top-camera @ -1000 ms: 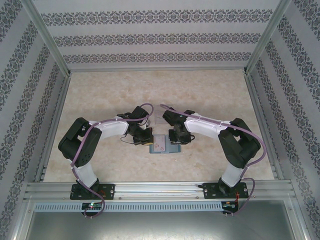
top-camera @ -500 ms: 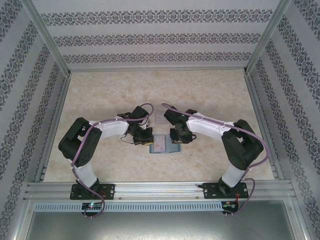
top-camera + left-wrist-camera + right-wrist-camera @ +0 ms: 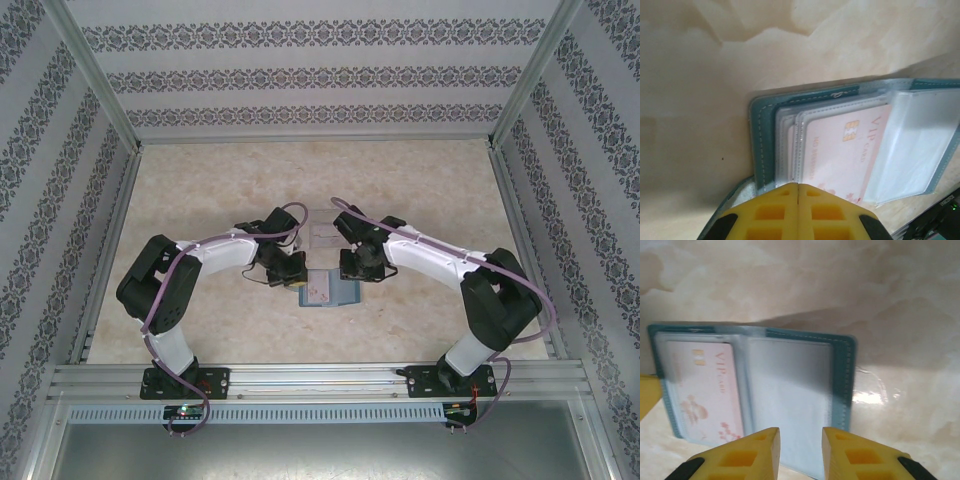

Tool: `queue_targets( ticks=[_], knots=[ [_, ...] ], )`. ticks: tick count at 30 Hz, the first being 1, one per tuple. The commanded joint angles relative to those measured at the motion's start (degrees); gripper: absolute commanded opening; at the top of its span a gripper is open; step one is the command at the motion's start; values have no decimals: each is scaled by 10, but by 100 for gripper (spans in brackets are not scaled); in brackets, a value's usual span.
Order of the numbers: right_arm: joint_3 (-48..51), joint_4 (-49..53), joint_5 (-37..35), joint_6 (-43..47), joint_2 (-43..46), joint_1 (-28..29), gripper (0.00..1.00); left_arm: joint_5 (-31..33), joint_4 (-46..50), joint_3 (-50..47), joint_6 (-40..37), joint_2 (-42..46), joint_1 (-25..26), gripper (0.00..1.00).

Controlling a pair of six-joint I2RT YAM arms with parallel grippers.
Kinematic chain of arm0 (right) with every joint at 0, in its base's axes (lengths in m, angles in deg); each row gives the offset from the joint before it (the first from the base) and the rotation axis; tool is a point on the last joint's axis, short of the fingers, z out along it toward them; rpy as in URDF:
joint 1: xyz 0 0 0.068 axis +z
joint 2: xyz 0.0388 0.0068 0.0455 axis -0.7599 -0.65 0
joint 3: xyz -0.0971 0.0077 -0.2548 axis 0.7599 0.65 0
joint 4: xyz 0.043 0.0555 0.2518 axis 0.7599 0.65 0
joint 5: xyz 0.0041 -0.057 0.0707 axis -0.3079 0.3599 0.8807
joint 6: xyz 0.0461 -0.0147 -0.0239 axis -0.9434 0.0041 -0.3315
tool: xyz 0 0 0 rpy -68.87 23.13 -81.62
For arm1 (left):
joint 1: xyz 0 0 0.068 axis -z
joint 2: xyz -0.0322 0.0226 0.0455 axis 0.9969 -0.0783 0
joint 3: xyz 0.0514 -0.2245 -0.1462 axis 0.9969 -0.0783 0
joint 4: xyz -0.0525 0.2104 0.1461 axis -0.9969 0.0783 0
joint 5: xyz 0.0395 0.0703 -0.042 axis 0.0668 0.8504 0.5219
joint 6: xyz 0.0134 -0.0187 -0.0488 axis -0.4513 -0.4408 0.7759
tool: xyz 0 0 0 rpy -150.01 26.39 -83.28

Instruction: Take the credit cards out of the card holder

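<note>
Card holder [image 3: 327, 290] is laid open near table's [image 3: 200, 200] middle. Left gripper [image 3: 798, 187] is shut at its left edge. Right gripper [image 3: 801, 437] is held slightly parted and empty above it. Clear sleeves [image 3: 920, 140] could be pinched instead of VIP card [image 3: 840, 145], and the holder dragged.

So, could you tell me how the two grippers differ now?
The left gripper has its fingers pressed together; the right gripper has them apart. The left gripper is at the half of the card holder with the pink VIP card; the right gripper is at the half with clear sleeves. Both have yellow fingers.
</note>
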Motion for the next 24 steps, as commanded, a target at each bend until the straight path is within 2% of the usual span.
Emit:
queue_targets(
  ticks=[1, 10, 18, 24],
  knots=[
    [21, -56, 58, -17, 10, -8, 28, -7, 22, 22, 1, 11, 10, 0],
    [55, -171, 173, -34, -22, -15, 21, -24, 23, 37, -2, -17, 29, 0],
    [73, -212, 199, -44, -54, -27, 19, -14, 22, 25, -5, -39, 33, 0],
    [84, -237, 214, -52, -66, -29, 22, -13, 19, 23, -5, -48, 33, 0]
  ],
)
